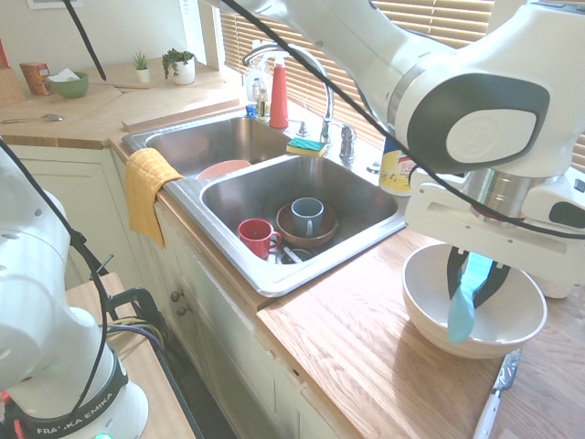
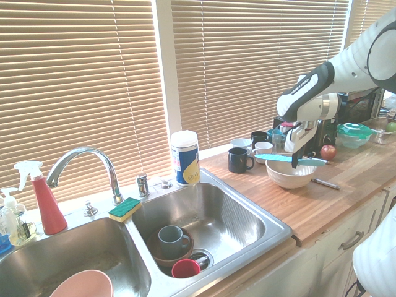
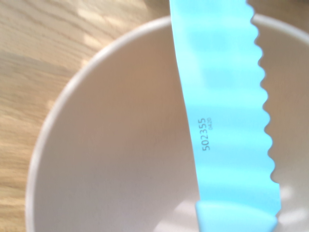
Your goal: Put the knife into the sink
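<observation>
Jaws [image 1: 477, 283] pinching knife [image 3: 227, 116] over bowl [image 3: 111, 130]; blade printed "502355", smaller "0420"; arm [image 1: 69, 416] reads "FRANKA EMIKA".

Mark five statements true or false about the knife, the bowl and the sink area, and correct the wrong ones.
1. The gripper is closed on the turquoise serrated plastic knife. True.
2. The knife is already in the steel double-basin sink. False: it is held over the round white bowl on the wooden counter.
3. The red mug and the grey-blue mug are in the same basin. True.
4. The green-and-yellow sponge lies inside the bowl. False: it lies on the sink's rim, near the faucet.
5. A yellow cloth hangs down at the counter's front edge. True.
</observation>
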{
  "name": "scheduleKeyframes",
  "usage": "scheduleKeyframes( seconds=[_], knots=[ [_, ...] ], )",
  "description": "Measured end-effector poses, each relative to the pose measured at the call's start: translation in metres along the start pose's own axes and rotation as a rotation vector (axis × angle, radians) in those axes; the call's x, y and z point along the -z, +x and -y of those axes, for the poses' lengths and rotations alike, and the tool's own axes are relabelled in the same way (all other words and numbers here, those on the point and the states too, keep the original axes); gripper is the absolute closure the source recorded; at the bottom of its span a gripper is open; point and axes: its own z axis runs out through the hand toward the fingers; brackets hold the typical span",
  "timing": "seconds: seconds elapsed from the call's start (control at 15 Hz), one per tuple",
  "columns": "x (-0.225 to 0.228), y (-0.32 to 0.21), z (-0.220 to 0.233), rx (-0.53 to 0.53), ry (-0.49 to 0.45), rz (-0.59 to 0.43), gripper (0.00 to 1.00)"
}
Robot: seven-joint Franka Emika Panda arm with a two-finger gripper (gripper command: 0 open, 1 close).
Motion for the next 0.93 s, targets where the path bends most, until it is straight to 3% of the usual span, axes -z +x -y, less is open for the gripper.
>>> scheduleKeyframes(
  seconds=[0.53,0.93],
  knots=[
    [0.068,-0.029,0.055,0.047,0.035,-0.096,1.00],
    [0.075,-0.038,0.034,0.002,0.045,-0.108,1.00]
  ],
)
